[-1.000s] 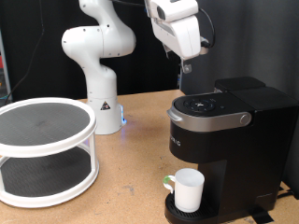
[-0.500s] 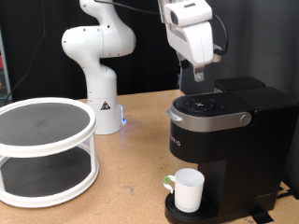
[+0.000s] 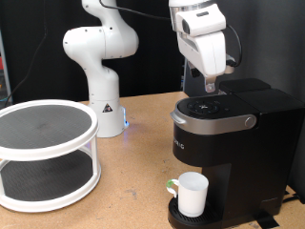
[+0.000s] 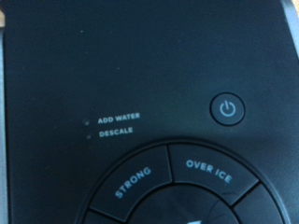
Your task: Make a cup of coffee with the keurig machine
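A wooden table (image 3: 133, 143) carries everything. On its right side stands the keurig machine (image 3: 229, 153), a big boxy body of matte black plastic with a silver-grey lid handle curving round its front edge and a round button panel on top. Pale lettering runs down its front face, too small to read in the exterior view. The wrist view looks straight down on that panel (image 4: 177, 187): the small labels "ADD WATER" and "DESCALE" sit beside two tiny dots, a round power symbol lies close by, and wedge-shaped buttons read "STRONG" and "OVER ICE". The black surface there looks smooth and slightly glossy.

On the exterior view's left sits a white two-tier round rack (image 3: 48, 153), its shelves dark and finely textured, its rims and posts plain white. Behind it, farther back, rises the glossy white arm base (image 3: 100, 67), marked with a small dark triangle sign and a blue light low down.

The gripper (image 3: 212, 86) hangs directly above the machine's button panel, its dark fingertips just over the top surface; whether they touch it cannot be told, and the exact gap between its fingers is unclear.

The cup (image 3: 193, 194), a small plain white cylinder with a green mark on its side handle, stands on the round drip tray under the machine's spout.
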Robot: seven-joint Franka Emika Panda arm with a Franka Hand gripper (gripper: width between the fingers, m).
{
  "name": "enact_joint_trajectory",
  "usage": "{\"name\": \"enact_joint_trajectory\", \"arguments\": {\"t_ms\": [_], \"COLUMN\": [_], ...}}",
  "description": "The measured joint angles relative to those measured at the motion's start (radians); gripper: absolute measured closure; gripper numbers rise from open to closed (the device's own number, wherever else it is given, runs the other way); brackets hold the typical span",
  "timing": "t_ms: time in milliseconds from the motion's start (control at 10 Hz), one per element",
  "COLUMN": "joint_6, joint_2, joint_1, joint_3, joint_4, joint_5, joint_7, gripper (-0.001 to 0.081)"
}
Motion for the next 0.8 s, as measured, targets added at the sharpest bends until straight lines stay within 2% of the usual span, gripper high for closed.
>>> {"name": "enact_joint_trajectory", "arguments": {"t_ms": [100, 400, 800], "joint_6": [-0.001, -0.015, -0.066], "joint_2": [-0.001, -0.008, 0.006], "joint_1": [0.000, 0.000, 0.000], "joint_3": [0.000, 0.007, 0.010], "joint_4": [0.000, 0.023, 0.093], "joint_5": [0.000, -0.090, -0.106], "joint_7": [-0.004, -0.005, -0.002], "gripper": [0.0005, 0.0005, 0.0005]}}
